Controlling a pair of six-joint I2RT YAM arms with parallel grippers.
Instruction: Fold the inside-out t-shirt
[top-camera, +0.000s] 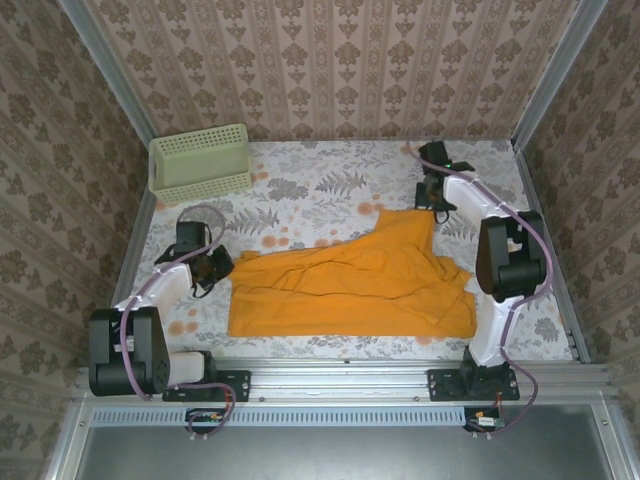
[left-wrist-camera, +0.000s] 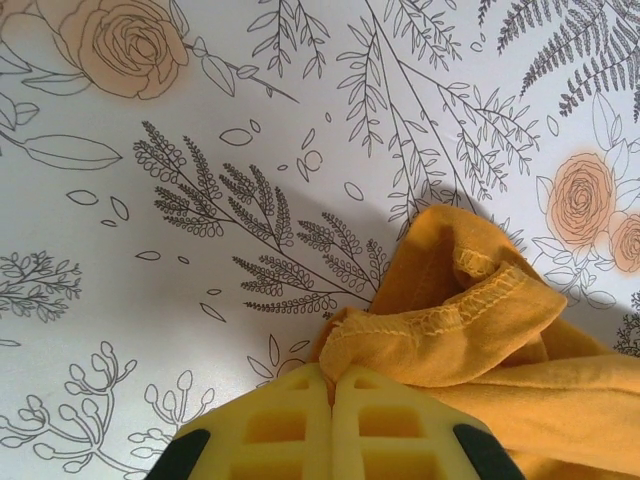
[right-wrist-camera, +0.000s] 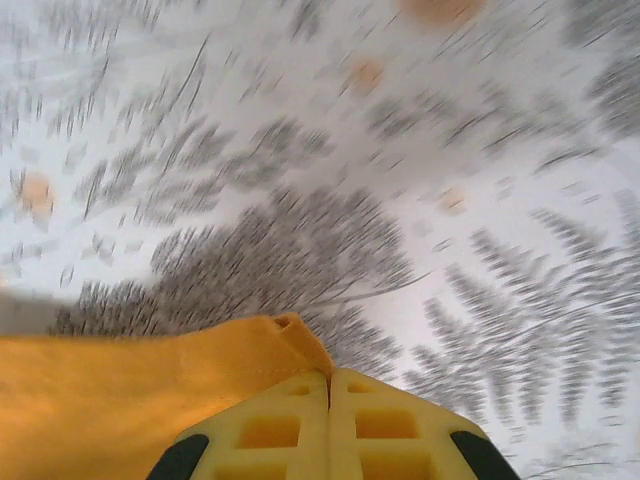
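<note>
Pinching opposite ends of the shirt (top-camera: 350, 285), both grippers are clamping cloth: the left gripper (left-wrist-camera: 332, 382) is gripping a stitched hem fold at its left edge, and the right gripper (right-wrist-camera: 330, 380) is gripping the far right corner. The shirt is lying rumpled across the middle of the table (top-camera: 320, 185), plain side up, probably so the two holds can pull it flat for folding.

Your overhead view is bright and evenly lit. Your left wrist view is sharp, the t-shirt (left-wrist-camera: 470, 320) casting a soft shadow on the tablecloth (left-wrist-camera: 150, 250) (right wrist: heavy motion blur throughout).
</note>
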